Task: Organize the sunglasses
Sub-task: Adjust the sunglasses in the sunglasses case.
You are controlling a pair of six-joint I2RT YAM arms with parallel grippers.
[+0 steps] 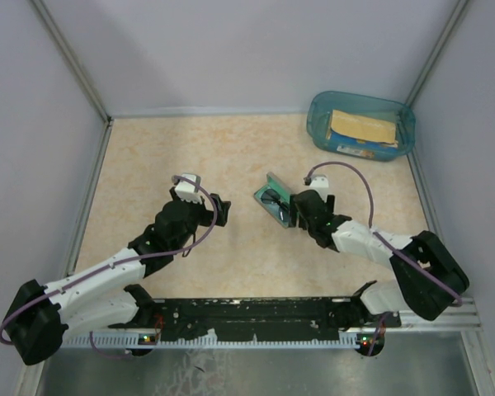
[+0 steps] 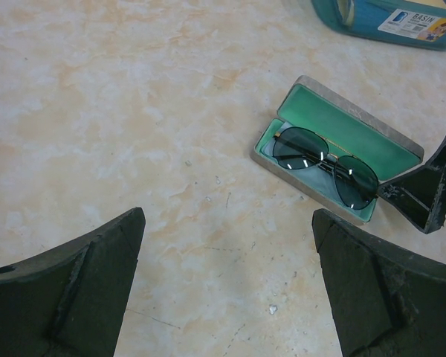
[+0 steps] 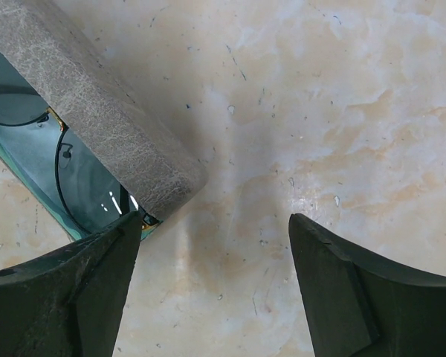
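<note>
Top external view: beige marbled bench (image 1: pixel 231 157), enclosed by plain pale grey walls (image 1: pixel 256 49) w/ metal corner posts (image 1: pixel 70 58). Black slotted rail (image 1: pixel 256 313) runs along near edge. Teal plastic basin (image 1: pixel 317 132) sits in far-right corner. Thin dark wire-framed sunglasses (image 2: pixel 323 165) lie lenses-up inside open grey rectangular case w/ green lining (image 2: pixel 349 134), approx. bench centre. L end effector (image 2: pixel 229 223): jaws wide apart, nothing held, well apart from case. R end effector (image 3: pixel 214 223): jaws wide apart, nothing held; one fingertip at case end, contact can't be confirmed.
</note>
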